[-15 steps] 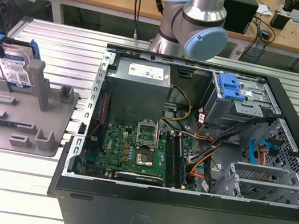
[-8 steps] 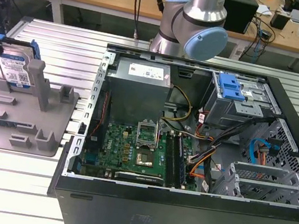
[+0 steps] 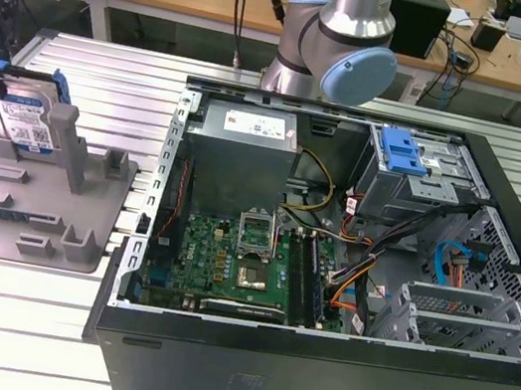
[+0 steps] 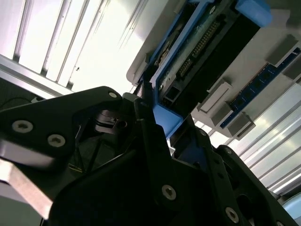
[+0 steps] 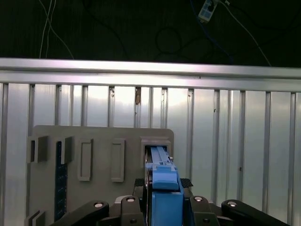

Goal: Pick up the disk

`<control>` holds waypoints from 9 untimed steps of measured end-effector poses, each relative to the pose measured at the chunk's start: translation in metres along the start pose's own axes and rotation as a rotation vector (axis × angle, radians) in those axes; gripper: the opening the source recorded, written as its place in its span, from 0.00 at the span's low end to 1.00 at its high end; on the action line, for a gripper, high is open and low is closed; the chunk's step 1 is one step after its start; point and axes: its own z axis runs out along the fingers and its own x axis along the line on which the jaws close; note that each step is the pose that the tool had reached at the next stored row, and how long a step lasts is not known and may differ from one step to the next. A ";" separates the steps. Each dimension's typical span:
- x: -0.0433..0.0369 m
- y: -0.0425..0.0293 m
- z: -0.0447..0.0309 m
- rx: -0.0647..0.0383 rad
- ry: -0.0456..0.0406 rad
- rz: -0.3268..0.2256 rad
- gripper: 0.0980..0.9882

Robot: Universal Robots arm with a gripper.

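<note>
At the far left of the exterior view, the disk (image 3: 27, 118) stands on its edge on the grey holder (image 3: 31, 205), which sits on the desk (image 3: 109, 78) beside the open computer case (image 3: 328, 268). In the first wrist view, the black tool (image 5: 162, 200) pinches the disk's blue rail (image 5: 162, 181) between its two fingers.

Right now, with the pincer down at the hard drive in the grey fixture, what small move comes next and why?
Probably a short straight lift. The pincer looks closed on the hard drive's blue rail, and the drive stands on edge between the posts of the grey fixture, so tilting could jam it.
</note>
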 end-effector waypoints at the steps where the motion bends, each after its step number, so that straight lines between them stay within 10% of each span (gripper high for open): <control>1: 0.0000 0.0000 0.0006 0.000 -0.0001 0.000 0.32; 9: 0.0000 0.0000 0.0018 0.000 0.0001 0.000 0.31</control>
